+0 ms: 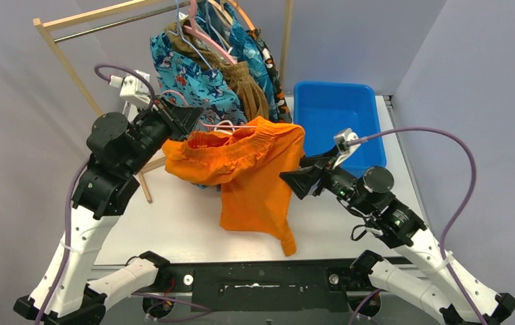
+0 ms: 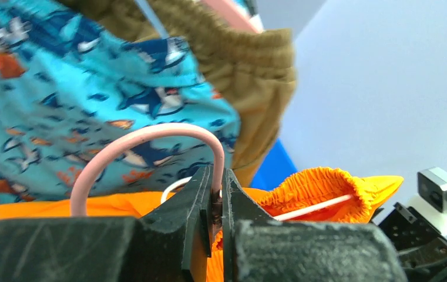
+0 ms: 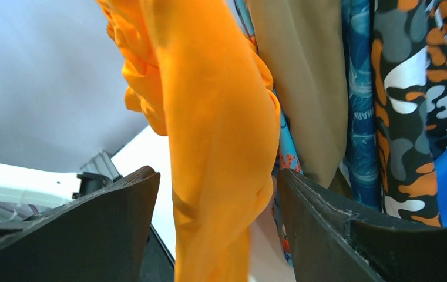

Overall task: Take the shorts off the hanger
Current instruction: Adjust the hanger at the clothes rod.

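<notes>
Holds the left gripper shut on the hook of a thin pink hanger, both jaws pressed onto the wire with no gap between. Carries on this hanger the orange shorts, with the waistband bunched along the wire and one leg hanging down over the table. Cannot tell whether the lowest corner of the leg touches the table. Puts the orange shorts in front of the wooden rack, lower than its rail and apart from it, between the two arms.

Shows the right gripper wide open, one finger on each side of the hanging orange cloth and very near to it. Cannot tell whether either finger touches the cloth.

Shows on the rack behind, packed close together on their own hangers, the teal shark shorts, the brown shorts, a blue patterned pair and the camouflage shorts. Shows also a blue bin at the far right of the table, just beside the rack.
</notes>
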